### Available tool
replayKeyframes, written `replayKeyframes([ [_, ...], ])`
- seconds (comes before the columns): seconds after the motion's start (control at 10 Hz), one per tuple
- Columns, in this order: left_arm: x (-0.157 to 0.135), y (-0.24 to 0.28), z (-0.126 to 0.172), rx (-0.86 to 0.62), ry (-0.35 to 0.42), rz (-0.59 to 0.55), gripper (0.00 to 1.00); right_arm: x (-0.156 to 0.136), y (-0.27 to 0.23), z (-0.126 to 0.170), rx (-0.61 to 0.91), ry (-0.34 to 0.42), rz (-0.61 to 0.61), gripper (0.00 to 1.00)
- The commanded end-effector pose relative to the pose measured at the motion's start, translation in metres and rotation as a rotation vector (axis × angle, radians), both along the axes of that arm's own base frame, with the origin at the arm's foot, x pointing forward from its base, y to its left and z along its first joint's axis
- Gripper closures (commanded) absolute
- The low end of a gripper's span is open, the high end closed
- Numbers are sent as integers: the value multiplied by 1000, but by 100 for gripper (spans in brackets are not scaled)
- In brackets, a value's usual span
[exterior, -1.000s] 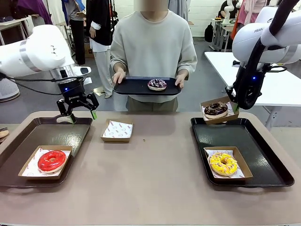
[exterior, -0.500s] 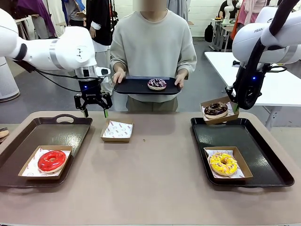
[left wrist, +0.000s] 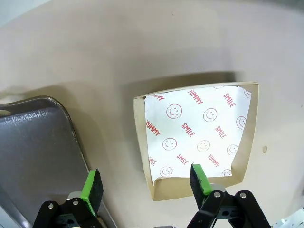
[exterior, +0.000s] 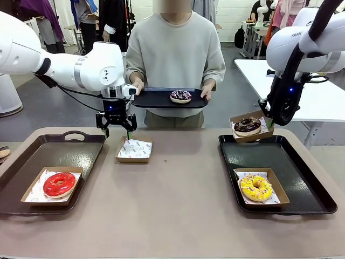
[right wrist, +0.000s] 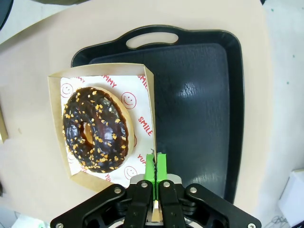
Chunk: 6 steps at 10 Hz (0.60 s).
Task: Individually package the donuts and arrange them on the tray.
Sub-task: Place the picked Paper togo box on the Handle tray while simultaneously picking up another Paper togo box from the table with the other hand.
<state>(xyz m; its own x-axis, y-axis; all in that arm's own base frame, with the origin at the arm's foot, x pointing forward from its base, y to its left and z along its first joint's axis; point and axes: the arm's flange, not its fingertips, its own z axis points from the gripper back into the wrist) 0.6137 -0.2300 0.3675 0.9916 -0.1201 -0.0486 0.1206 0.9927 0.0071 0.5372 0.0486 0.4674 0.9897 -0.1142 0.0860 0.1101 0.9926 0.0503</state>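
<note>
My left gripper hangs open just above an empty paper-lined box on the table. My right gripper is shut on the side wall of a box holding the chocolate donut. It holds that box tilted above the back left corner of the right tray. The yellow donut sits boxed on that tray. The red donut sits boxed on the left tray. The purple-white donut lies on a black tray held by the person.
The person stands at the far edge, both hands on the black tray. The brown tabletop between the two trays is bare apart from the empty box. A white table stands at the back right.
My left arm has swung right, from above the left tray's back edge to above the empty box. The right arm and its box have not moved.
</note>
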Motion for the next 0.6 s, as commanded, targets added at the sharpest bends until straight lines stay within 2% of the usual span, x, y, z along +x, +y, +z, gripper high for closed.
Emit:
replayKeyframes([
  [0.0, -6, -1, 4, 8, -32, 53, 4, -2, -1, 1, 0, 0, -2, 99],
  [0.1, 0, 0, 0, 0, 0, 0, 4, -2, -1, 1, 0, 0, -2, 99],
  [0.5, 0, -2, 0, -1, -3, 9, 4, 0, 0, 0, 0, 0, 0, 99],
])
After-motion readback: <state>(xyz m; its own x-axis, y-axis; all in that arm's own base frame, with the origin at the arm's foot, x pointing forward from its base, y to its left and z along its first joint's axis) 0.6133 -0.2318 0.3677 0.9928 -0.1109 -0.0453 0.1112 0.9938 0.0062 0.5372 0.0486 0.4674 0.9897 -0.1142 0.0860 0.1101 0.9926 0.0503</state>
